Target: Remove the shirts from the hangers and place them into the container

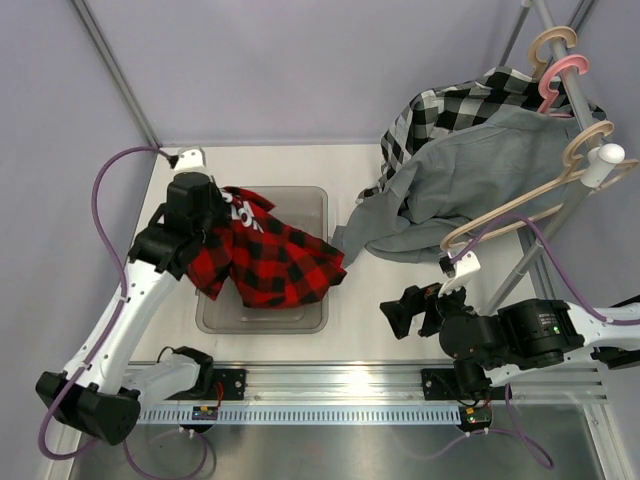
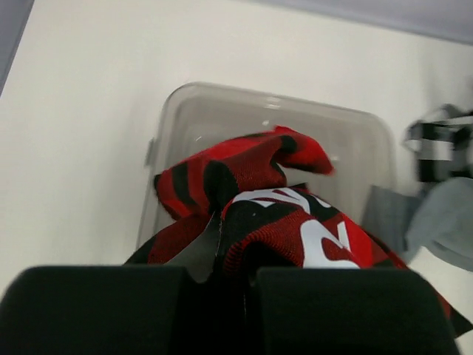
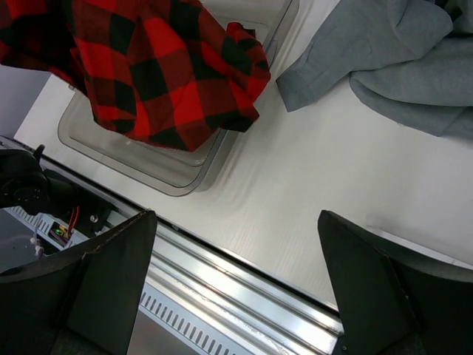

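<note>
White tabletop (image 1: 380, 310) enclosed by pale lilac walls. Left gripper (image 2: 247, 296), jaws clamped together on a bunched fold of the red-and-black plaid shirt (image 1: 270, 262), holds the garment over the translucent container (image 1: 305, 203); the cloth drapes across the bin's opening and past its right rim. Right gripper (image 1: 392, 317), jaws fully apart and holding nothing, hovers near the table's front edge, right of the container. Grey shirt (image 1: 470, 175) and black-and-white checked shirt (image 1: 450, 105) hang from the rack pole (image 1: 572, 95) at far right, a grey sleeve trailing onto the table just beside the bin. Upper tan hanger (image 1: 552, 40), pink hanger (image 1: 560, 72) and lower tan hanger (image 1: 520, 207) sit on the same pole.
</note>
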